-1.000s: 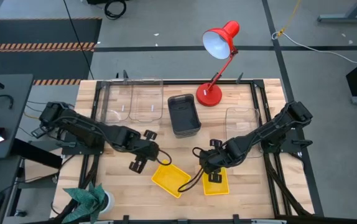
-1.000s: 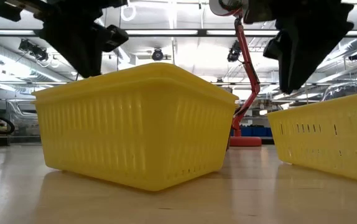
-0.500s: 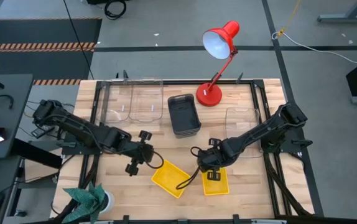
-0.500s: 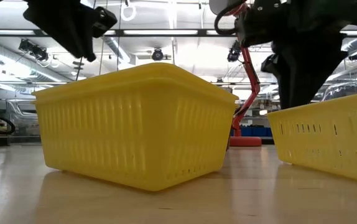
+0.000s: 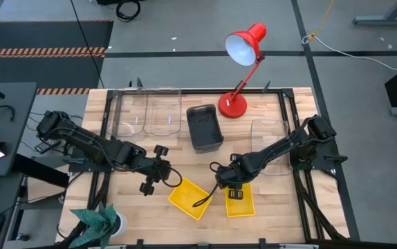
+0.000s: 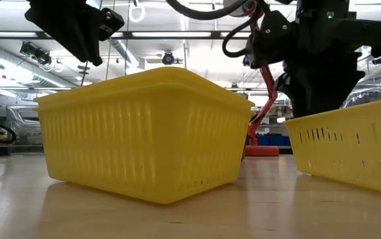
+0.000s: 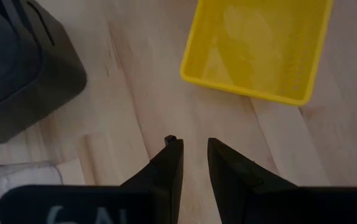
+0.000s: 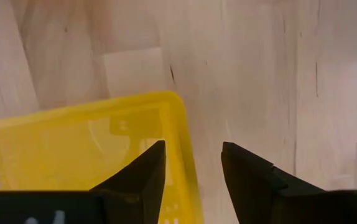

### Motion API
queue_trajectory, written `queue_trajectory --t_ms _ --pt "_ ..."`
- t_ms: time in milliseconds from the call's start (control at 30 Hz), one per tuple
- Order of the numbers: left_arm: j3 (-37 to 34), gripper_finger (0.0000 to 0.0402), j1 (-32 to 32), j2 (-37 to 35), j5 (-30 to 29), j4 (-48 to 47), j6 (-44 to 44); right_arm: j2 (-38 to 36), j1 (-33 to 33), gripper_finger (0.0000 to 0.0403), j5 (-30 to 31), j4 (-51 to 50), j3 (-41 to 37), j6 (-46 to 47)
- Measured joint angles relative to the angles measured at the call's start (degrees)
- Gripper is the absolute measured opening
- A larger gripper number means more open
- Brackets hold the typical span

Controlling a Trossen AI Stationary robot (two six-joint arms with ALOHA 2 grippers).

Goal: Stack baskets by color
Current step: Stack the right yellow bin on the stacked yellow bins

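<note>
Now the right pincer (image 8: 191, 165) straddles the rim of one yellow basket (image 8: 85, 155), spread, apparently to lift it for stacking. Left pincer (image 7: 194, 158) hovers over the counter (image 7: 135, 93), narrowly parted and empty, beside the other yellow basket (image 7: 259, 43).

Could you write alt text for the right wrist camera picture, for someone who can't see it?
The right hand, open, hovers over the corner rim of a yellow basket, one finger above the basket and the other over the bare wooden table.

light: bright, even | source: ceiling strip lights (image 6: 177, 34) | shadows: soft | near tabletop (image 6: 190, 212): blurred
</note>
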Motion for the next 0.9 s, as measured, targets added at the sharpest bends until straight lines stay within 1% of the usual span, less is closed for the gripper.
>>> queue_trajectory --t_ms 133,300,400,500,633,733,900 --pt "0.0 0.0080 -0.2 0.0 0.1 -0.6 0.0 0.1 -0.3 0.0121 -1.0 0.4 0.0 -1.3" --pt "0.0 0.0080 -1.0 -0.4 0.3 -1.5 0.3 0.1 -0.3 0.0055 -1.4 0.7 0.0 -2.7" --pt "0.0 0.0080 -1.4 -0.3 0.3 -1.4 0.4 0.0 -0.6 0.0017 -2.8 0.7 0.0 -3.1" --pt "0.0 0.0082 -1.5 0.0 -0.2 -1.0 1.3 -0.7 -1.2 0.0016 -5.0 0.7 0.0 -3.4" --pt "0.0 0.0100 -2.4 0.0 -2.0 -0.6 1.8 -3.0 -2.2 0.0024 -6.8 -0.6 0.8 -4.4" --pt "0.0 0.0116 -3.2 -0.1 -3.2 -0.5 1.1 -5.1 -2.7 0.0012 -4.9 -1.8 3.5 -6.5" --pt "2.3 0.0123 -3.8 -0.9 -3.2 -4.4 -0.8 -6.7 -2.7 0.0013 -0.4 -3.0 11.3 -10.9"
